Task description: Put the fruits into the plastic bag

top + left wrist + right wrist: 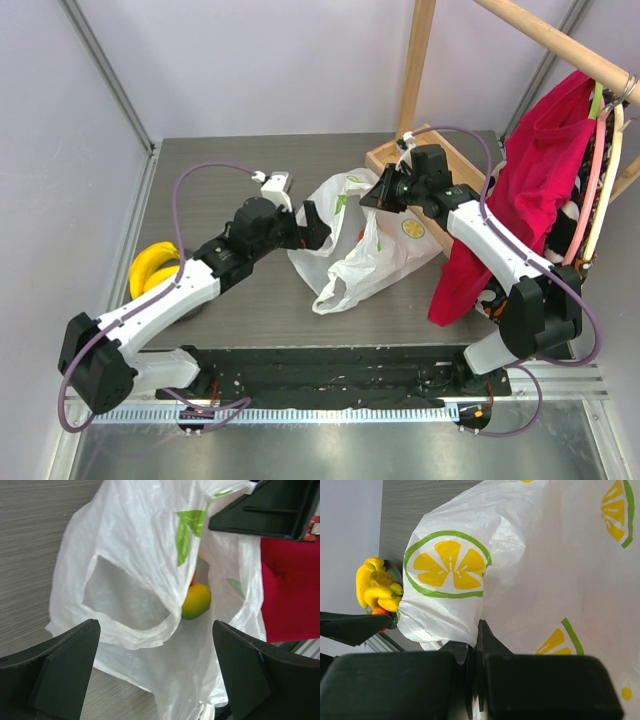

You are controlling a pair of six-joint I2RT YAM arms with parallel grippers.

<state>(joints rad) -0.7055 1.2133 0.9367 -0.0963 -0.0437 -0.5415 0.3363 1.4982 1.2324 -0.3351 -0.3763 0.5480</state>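
The plastic bag [352, 262], white with lemon prints, lies crumpled mid-table with its mouth held up. My right gripper [384, 192] is shut on the bag's upper edge; the thin film is pinched between its closed fingers [479, 632]. My left gripper [310, 226] stands open at the bag's mouth [155, 677], with nothing between its fingers. Inside the bag lies a green-yellow mango-like fruit [196, 601], and a red-orange fruit [362, 236] shows through the film. A yellow banana bunch [155, 266] sits far left, with a small orange fruit [379, 611] beside it.
The banana bunch rests on a dark round plate [393, 572] near the table's left edge. A red cloth [528, 190] hangs from a wooden rack at the right, beside the right arm. A wooden box [440, 160] stands behind the bag.
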